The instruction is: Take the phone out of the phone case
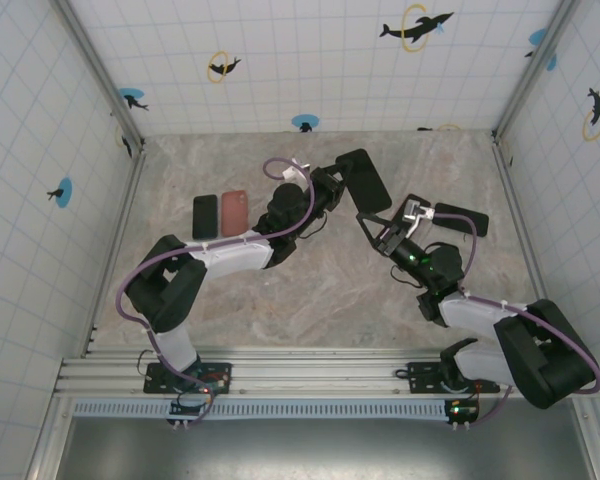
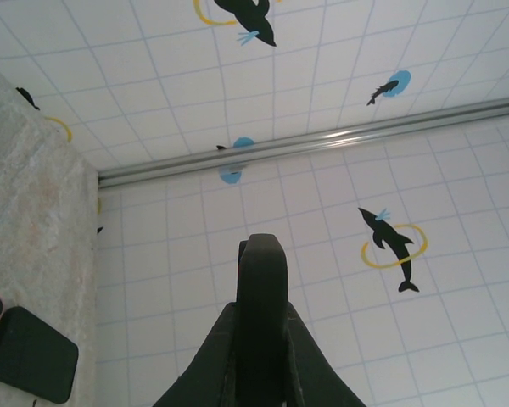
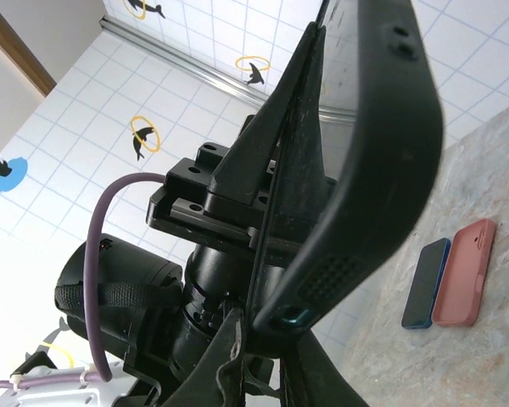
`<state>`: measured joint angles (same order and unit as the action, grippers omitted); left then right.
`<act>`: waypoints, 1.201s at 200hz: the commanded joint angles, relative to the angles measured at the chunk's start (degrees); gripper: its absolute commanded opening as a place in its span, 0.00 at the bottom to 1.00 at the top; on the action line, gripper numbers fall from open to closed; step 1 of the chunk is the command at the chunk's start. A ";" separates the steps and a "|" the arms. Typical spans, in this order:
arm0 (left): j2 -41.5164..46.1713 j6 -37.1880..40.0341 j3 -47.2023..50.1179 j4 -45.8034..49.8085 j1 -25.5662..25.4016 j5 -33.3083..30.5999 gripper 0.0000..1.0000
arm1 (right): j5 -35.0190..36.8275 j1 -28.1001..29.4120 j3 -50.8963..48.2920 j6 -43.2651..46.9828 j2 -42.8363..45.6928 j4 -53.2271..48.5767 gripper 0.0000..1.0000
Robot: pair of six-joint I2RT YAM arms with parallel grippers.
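— Where is the phone case point(image 1: 365, 178)?

— Off the table point(image 1: 310, 290), near the middle. Your left gripper point(image 1: 338, 183) is pressed together on it and holds it up roughly level. Its end with the speaker holes and the port points toward your right gripper point(image 3: 263, 360).

— Is the right one pinching it?

— Its fingers sit close on either side of that end, but I cannot tell if they grip.

— Room to move?

— There is bare table on your near side. A dark phone point(image 1: 205, 215) and a pink case point(image 1: 234, 211) lie side by side, well apart to the left. A black slab point(image 1: 461, 218) lies flat near the right gripper.

— Arm poses?

— Your left arm reaches forward and rightward; your right arm angles forward and leftward to meet it.
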<state>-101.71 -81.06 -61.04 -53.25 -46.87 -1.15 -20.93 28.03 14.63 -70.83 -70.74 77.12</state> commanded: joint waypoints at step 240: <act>4.24 19.41 -6.97 7.62 7.55 26.54 0.00 | -18.81 -9.24 11.88 45.70 7.16 -41.55 0.51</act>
<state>-100.16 -72.75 -63.29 -45.12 -41.39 15.25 -34.79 20.47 21.89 -35.16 -65.04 43.66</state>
